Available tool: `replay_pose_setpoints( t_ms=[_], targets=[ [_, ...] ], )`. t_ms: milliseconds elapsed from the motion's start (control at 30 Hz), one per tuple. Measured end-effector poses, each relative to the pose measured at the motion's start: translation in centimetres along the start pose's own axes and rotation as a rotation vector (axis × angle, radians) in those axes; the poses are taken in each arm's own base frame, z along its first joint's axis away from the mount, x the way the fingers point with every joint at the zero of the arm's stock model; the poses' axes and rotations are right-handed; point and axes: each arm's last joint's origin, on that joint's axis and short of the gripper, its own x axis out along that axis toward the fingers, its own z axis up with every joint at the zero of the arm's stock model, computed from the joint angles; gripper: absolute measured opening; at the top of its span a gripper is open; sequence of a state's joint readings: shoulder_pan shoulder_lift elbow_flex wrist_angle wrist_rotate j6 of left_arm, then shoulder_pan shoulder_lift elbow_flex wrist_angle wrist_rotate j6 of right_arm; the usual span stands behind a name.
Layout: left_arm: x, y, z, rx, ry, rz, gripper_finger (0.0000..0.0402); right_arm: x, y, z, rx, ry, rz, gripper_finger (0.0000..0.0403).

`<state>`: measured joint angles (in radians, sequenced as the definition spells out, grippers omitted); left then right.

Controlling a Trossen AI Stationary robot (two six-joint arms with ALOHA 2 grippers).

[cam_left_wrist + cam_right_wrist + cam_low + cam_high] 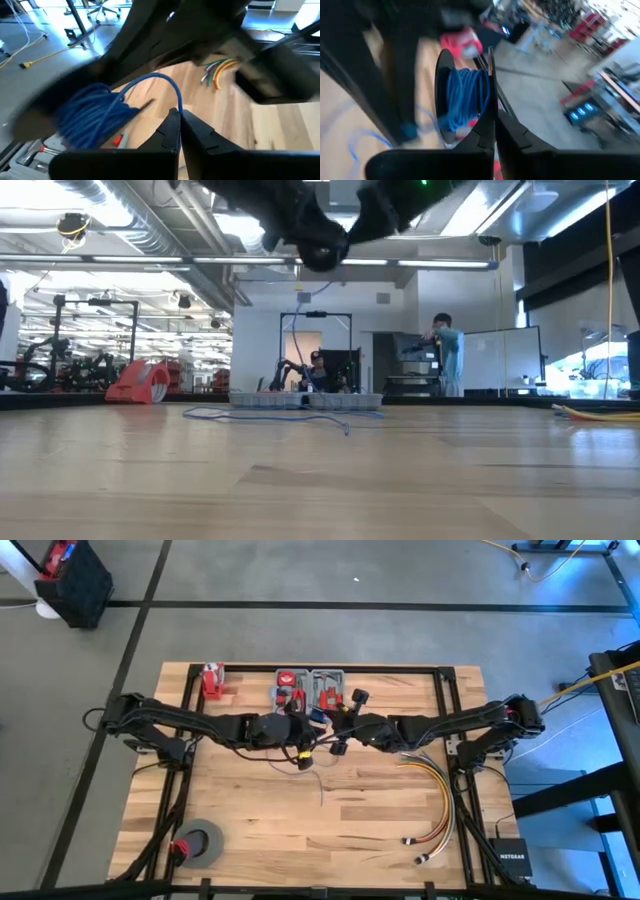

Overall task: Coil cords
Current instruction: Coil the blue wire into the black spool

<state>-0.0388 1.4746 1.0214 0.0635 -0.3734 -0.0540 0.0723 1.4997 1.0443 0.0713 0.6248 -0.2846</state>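
- Nearest the front edge of the pale wooden plank surface point(330, 830) sits one grey roll of tape point(201, 843), off on the left arm's side and well apart from the work.
- On the right arm's side, one thick bundle of yellow, orange and red cables point(432, 802) curves down the surface, untouched.
- Mid-surface now: both dark arms meet, raised above the wood. The left hand point(179, 131) has its fingers pressed together on a strand of the thin blue cord point(165, 84), which arches up from between the fingertips.
- That strand runs into a bunched blue coil point(87, 114), hanging in the air just beside the left hand.
- The right hand point(494, 131) is closed up tight too; the wound blue loops point(465, 97) sit just beyond its fingertips, though whether they pinch a strand I cannot tell.
- So the winding step looks well under way: much of the cord is already gathered into loops.
- A loose tail of thin blue cord point(290, 415) trails flat on the wood beneath the arms.
- My call for the next move: feed that tail up and lay another turn on the bundle without letting the loops slip.
- Farther back, one grey tray of red-handled tools point(310, 688) and one small red item point(211, 680) rest near the far edge.
- Count: two arms, one coil in the air, one trailing tail.
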Motion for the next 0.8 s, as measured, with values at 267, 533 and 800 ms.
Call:
replay_pose_setpoints(
  t_ms=[267,533,800],
  targets=[
    [0.6,0.0,-0.1,-0.006,-0.006,0.027,0.0000,-1.7,-1.8,2.5,0.089,-0.165,0.032,0.0005],
    [0.5,0.0,0.3,-0.004,-0.031,0.053,0.0000,-4.7,-4.4,4.1,0.142,-0.264,0.044,0.0005],
    [0.6,0.0,0.2,0.000,-0.037,0.052,0.0000,-6.8,-6.1,4.6,0.170,-0.303,0.035,0.0005]
  ],
)
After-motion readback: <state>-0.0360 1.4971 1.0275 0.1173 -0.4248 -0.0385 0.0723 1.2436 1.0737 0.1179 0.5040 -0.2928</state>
